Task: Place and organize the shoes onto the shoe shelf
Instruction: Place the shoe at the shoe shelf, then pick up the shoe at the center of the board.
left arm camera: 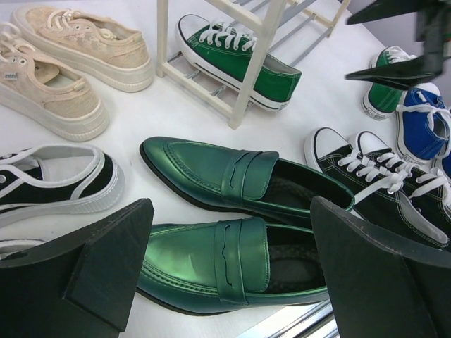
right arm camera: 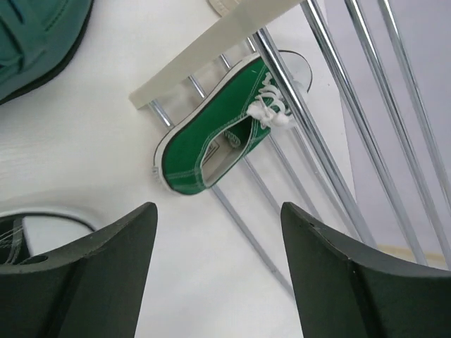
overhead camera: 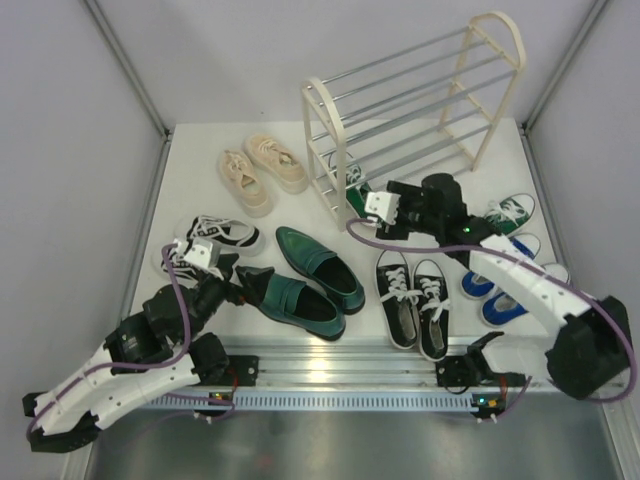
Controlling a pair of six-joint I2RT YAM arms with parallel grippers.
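Observation:
The shoe shelf (overhead camera: 410,110) stands at the back right, and one green canvas sneaker (right arm camera: 211,134) lies on its lowest rods by the cream end frame (right arm camera: 211,53). My right gripper (right arm camera: 218,211) hangs open and empty just behind that sneaker's heel. My left gripper (left arm camera: 229,232) is open, its fingers held high above the nearer glossy green loafer (left arm camera: 225,271) without touching it. The other loafer (left arm camera: 239,176) lies beside it. On the table are cream sneakers (overhead camera: 262,172), striped sneakers (overhead camera: 215,237), black sneakers (overhead camera: 415,300), blue sneakers (overhead camera: 500,285) and another green sneaker (overhead camera: 510,212).
The shelf's upper tiers hold nothing. A metal rail (overhead camera: 340,365) runs along the near table edge, just below the loafers and black sneakers. Grey walls close in the left, right and back sides.

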